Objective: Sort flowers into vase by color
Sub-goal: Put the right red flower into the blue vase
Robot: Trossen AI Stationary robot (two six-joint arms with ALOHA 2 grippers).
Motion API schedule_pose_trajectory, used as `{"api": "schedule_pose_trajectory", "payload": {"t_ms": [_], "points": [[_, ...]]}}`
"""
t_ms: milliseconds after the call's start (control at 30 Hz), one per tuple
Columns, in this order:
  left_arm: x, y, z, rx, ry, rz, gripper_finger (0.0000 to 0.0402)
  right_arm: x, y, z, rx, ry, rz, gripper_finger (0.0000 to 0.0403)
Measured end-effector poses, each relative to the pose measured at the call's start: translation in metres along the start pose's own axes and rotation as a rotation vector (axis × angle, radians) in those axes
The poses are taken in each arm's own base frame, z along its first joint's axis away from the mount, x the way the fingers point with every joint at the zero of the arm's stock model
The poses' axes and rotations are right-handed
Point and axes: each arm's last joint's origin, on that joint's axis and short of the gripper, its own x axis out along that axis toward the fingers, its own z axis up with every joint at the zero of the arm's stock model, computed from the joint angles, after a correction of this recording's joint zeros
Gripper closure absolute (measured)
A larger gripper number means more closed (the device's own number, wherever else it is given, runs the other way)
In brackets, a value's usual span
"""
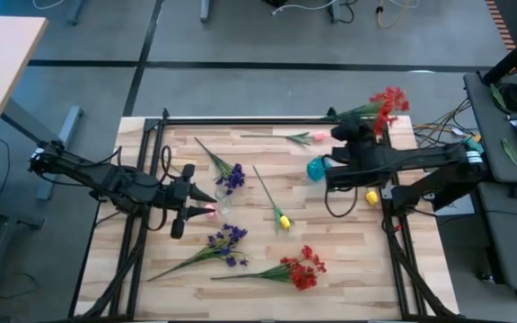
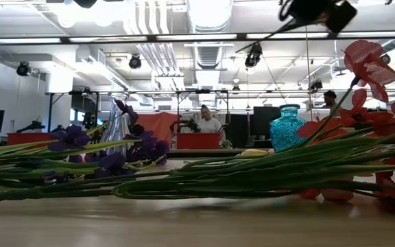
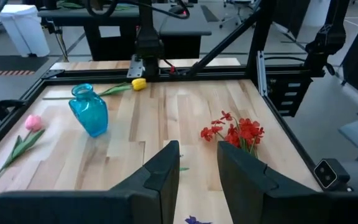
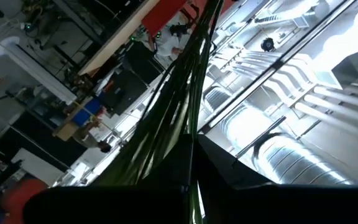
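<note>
Low view: wooden table [image 2: 197,219] (person [image 2: 208,122] behind)

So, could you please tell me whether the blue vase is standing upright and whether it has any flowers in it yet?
Upright and empty. The blue vase stands on its base with its mouth up, and no stem rises from it; the low view shows the same.

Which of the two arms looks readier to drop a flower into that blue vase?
The right one, probably. Its gripper is shut on a red flower spray and sits beside the blue vase. The left gripper is open, holds nothing, and sits across the table near a purple spray.
</note>
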Motion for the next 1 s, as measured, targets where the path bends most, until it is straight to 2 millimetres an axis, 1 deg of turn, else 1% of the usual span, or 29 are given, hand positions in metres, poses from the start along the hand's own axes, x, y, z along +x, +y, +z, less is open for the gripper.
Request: {"api": "schedule_pose_trajectory", "payload": {"t_ms": [133, 300, 367, 433, 500, 667, 833, 1000], "points": [[0.000, 0.000, 0.000, 0.002, -0.002, 0.001, 0.0306, -0.001, 0.016, -0.004, -0.017, -0.002, -0.002, 0.0394], [0.000, 0.001, 0.001, 0.003, -0.013, 0.027, 0.0306, -0.002, 0.028, 0.004, -0.034, -0.008, -0.008, 0.0394], [0.000, 0.001, 0.001, 0.004, -0.015, 0.050, 0.0306, -0.002, 0.032, 0.009, -0.073, -0.007, -0.009, 0.0394], [0.000, 0.002, 0.001, 0.004, -0.017, 0.068, 0.0306, -0.003, 0.039, 0.014, -0.168, -0.012, -0.007, 0.0394], [0.000, 0.002, 0.001, 0.003, -0.017, 0.074, 0.0306, -0.004, 0.045, 0.019, -0.227, -0.029, -0.001, 0.0394], [0.001, 0.002, 0.001, -0.002, -0.014, 0.076, 0.0306, -0.012, 0.060, 0.028, -0.299, -0.053, -0.035, 0.0394], [0.004, 0.002, 0.000, 0.004, -0.015, 0.103, 0.0306, -0.023, 0.063, 0.036, -0.356, -0.066, -0.102, 0.0394], [0.008, 0.002, -0.001, 0.010, -0.006, 0.134, 0.0306, -0.029, 0.056, 0.046, -0.467, -0.073, -0.130, 0.0394]]}}
